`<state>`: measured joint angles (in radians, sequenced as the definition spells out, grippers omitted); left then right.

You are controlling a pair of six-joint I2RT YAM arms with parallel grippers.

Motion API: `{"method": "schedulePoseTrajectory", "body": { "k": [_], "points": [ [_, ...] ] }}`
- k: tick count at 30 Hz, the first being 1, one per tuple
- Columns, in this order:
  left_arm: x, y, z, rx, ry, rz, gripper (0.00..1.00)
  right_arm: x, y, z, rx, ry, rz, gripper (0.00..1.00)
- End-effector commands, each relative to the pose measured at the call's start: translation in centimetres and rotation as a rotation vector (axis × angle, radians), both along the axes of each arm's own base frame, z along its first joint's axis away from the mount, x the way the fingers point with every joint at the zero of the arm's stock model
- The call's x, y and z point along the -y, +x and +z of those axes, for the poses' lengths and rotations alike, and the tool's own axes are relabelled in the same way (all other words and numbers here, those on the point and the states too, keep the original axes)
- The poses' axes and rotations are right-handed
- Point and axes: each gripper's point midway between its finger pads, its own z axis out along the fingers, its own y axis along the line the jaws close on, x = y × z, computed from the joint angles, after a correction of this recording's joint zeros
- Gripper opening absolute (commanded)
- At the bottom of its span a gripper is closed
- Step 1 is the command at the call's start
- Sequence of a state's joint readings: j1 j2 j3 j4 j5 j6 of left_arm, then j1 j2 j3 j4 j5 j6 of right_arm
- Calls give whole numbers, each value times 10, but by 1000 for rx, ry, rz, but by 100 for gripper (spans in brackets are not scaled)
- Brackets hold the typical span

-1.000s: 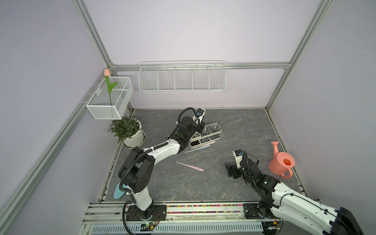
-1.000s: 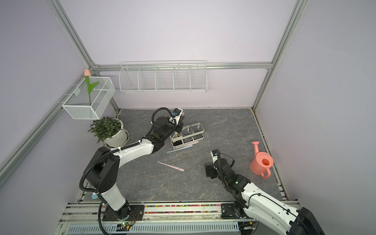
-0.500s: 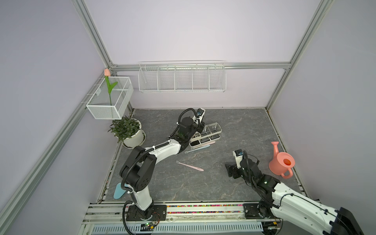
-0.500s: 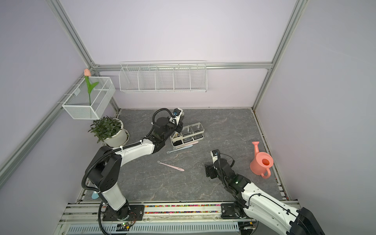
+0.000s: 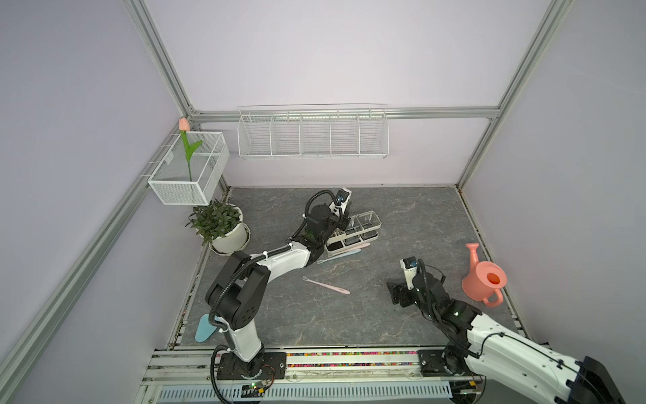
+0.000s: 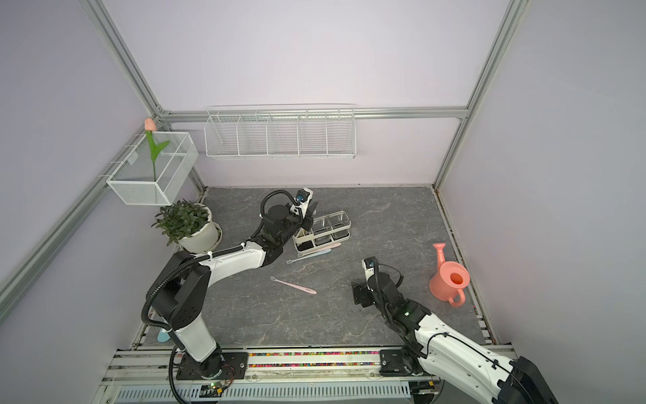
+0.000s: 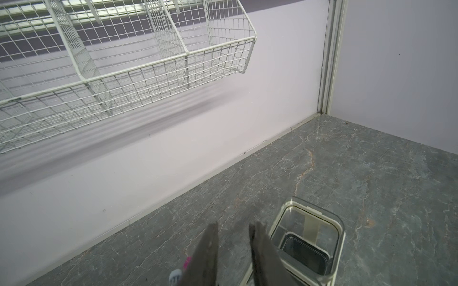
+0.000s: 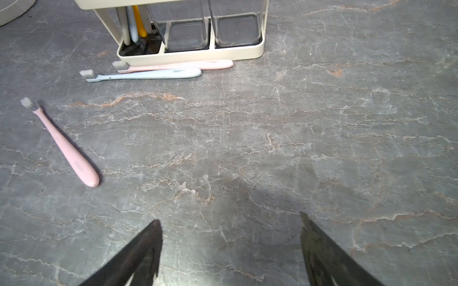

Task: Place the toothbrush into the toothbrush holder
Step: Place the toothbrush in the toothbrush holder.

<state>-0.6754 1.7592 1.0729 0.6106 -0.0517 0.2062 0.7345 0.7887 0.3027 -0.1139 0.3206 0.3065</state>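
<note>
The toothbrush holder [image 5: 371,214] [image 6: 341,214] is a cream caddy with two clear cups and stands mid-floor. Several toothbrush handles [image 8: 140,22] stand in its white compartment. My left gripper [image 5: 344,224] [image 7: 233,226] hovers over that end, open by a narrow gap with only floor showing between the fingers. A white-bristled toothbrush head [image 7: 176,278] shows beside the outer side of one finger. A pink toothbrush [image 5: 325,285] [image 8: 65,146] lies loose on the floor. My right gripper [image 5: 398,297] [image 8: 229,220] is open and empty, low over bare floor.
A pink toothbrush [image 8: 173,65] and a blue toothbrush [image 8: 143,74] lie against the holder's front. A salmon watering can [image 5: 484,280] stands at the right, a potted plant [image 5: 220,224] at the left. White wire baskets [image 5: 313,134] [image 5: 188,168] hang on the walls.
My left gripper's jaws have parted a little while it stays over the holder's white compartment. The right arm has not moved.
</note>
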Motion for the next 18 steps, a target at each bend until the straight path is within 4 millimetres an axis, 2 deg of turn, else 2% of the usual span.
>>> {"method": "schedulePoseTrajectory", "body": {
  "k": [1, 5, 12, 15, 18],
  "points": [
    [1, -10, 25, 47, -49, -20, 29, -2, 4, 9, 27, 14, 4, 89],
    [-1, -13, 33, 54, -60, -23, 31, -3, 4, 9, 24, 14, 7, 89],
    [-6, -26, 60, 49, -110, -40, 34, -9, 3, 6, 5, 10, 41, 89],
    [-19, -33, 73, -1, -142, -5, 36, -17, 0, 7, -2, 25, 87, 89],
    [-38, -46, 73, -92, -144, 41, 38, -24, -3, 7, -14, 34, 132, 89]
  ]
}}
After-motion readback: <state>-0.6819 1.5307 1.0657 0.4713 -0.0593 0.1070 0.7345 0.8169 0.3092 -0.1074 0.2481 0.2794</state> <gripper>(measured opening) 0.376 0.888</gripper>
